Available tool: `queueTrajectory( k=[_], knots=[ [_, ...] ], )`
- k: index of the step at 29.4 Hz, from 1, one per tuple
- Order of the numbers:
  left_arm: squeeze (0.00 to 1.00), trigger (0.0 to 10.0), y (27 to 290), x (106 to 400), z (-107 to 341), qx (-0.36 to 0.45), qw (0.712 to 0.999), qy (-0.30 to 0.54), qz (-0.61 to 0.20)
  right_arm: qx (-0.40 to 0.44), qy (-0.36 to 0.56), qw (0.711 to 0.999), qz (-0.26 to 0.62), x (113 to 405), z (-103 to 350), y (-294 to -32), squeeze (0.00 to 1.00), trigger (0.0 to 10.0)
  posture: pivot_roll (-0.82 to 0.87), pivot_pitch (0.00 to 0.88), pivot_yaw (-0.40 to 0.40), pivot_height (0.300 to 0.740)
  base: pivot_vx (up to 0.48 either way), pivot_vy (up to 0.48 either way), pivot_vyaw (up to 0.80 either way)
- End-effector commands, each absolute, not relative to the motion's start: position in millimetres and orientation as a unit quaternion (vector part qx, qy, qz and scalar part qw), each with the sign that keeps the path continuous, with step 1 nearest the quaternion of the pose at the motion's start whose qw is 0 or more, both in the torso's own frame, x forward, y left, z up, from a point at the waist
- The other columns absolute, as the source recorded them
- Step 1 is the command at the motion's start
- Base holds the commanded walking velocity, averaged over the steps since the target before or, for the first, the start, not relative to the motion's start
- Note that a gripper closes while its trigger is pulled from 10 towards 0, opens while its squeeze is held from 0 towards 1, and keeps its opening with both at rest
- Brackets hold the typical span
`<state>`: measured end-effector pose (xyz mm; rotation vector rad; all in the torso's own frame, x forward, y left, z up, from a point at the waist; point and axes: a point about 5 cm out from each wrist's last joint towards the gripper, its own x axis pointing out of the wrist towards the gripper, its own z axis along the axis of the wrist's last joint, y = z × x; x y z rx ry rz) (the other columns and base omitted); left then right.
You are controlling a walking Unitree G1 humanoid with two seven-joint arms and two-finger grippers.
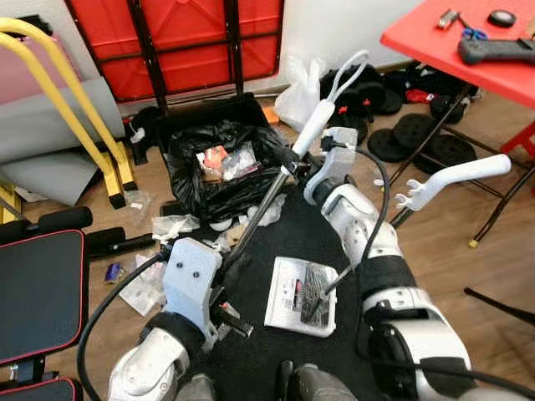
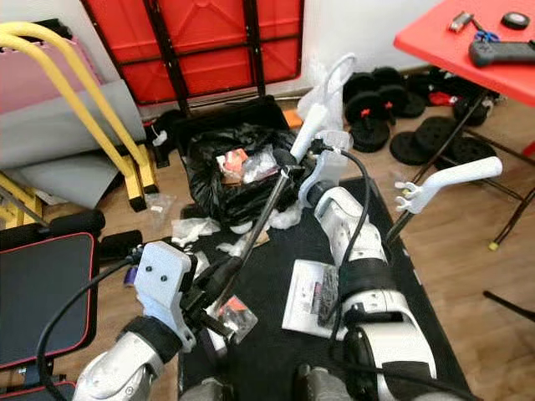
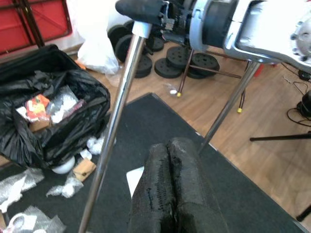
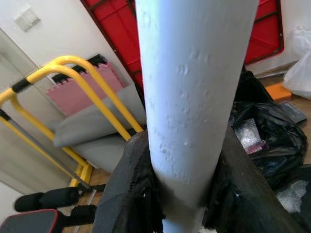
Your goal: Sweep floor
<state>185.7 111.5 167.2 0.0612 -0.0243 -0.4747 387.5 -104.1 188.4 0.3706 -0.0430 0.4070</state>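
Observation:
A broom with a white grip [image 1: 322, 117] and a metal shaft [image 1: 263, 209] slants from upper right down to lower left over the black mat [image 1: 276, 351]. My right gripper [image 4: 187, 194] is shut on the white grip, one finger pressed to each side. My left gripper [image 3: 170, 150] is lower down, with its two fingers pressed together. The shaft [image 3: 114, 121] runs beside them, not between them. Scraps of plastic litter [image 1: 171, 225] lie on the wood floor by a black bin bag [image 1: 217, 167] full of rubbish. A white dustpan [image 1: 301, 292] lies on the mat.
A second white-handled tool [image 1: 460, 174] leans at the right, by the red table [image 1: 468, 50] and its legs. Weight plates [image 1: 426, 142] and a white bag [image 1: 299, 92] lie beyond. A yellow frame [image 1: 75, 109] and a black bench [image 1: 38, 292] stand at the left.

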Motion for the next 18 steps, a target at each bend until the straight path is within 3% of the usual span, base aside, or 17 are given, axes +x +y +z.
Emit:
queueTrajectory(
  k=[1, 18],
  knots=[
    [0.0, 10.0, 114.7, 183.0, 165.7, 0.034, 0.978, -0.001, -0.204, 0.166, -0.022, 0.968, 0.185, 390.6, 185.2, -106.8, 0.0, 10.0, 0.05, 0.277, -0.059, 0.74, 0.0, 0.0, 0.0],
    [0.0, 10.0, 114.2, 182.4, 167.5, 0.033, 0.978, 0.008, -0.204, 0.033, -0.005, 0.991, 0.127, 395.8, 176.6, -134.4, 0.0, 10.0, 0.03, 0.269, -0.06, 0.74, 0.0, 0.0, 0.0]
  ],
)
